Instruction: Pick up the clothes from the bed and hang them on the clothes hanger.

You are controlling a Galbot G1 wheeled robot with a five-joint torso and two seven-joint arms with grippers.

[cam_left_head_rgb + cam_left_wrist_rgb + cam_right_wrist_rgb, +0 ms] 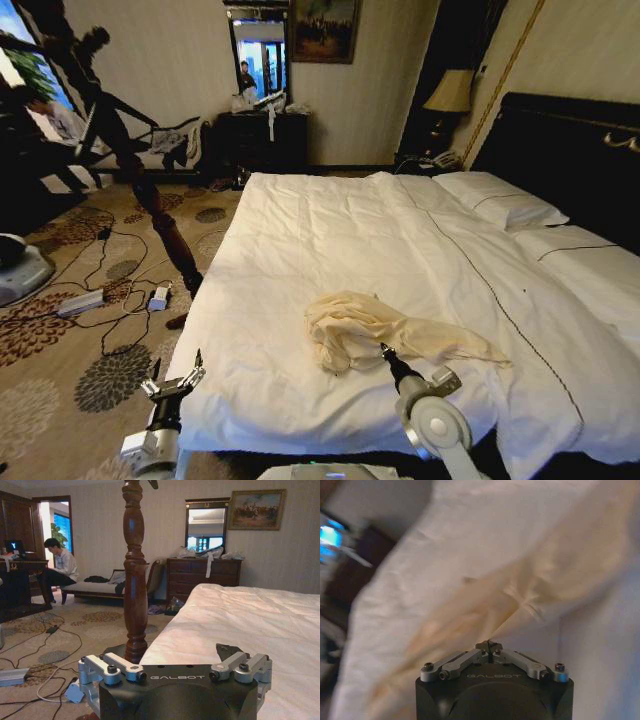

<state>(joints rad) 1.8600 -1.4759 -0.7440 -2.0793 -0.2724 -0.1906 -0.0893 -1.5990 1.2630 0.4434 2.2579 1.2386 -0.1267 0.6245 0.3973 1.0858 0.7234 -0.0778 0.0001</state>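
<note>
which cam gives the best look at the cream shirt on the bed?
Head view. The whole cream shirt lies crumpled on the bed, right end effector at its near edge. The right wrist view has a blurred close patch of it, fingers shut. The left wrist view looks along the bed edge.

The cream, pale-yellow garment (375, 331) of thin soft cloth lies crumpled in loose matt folds. Under it, the large bed's white duvet (330, 240) is matt cotton-like cloth, finely wrinkled, and its tall dark headboard (560, 150) looks smooth with a faint sheen. The tall turned-wood stand (134, 575) on the left is dark, polished and glossy. The right gripper (489, 645) has a matt black plastic-looking body with brushed silver metal links and dark screws; the left gripper (175, 662) is built the same. The patterned carpet (70, 330) looks soft and matt.
</note>
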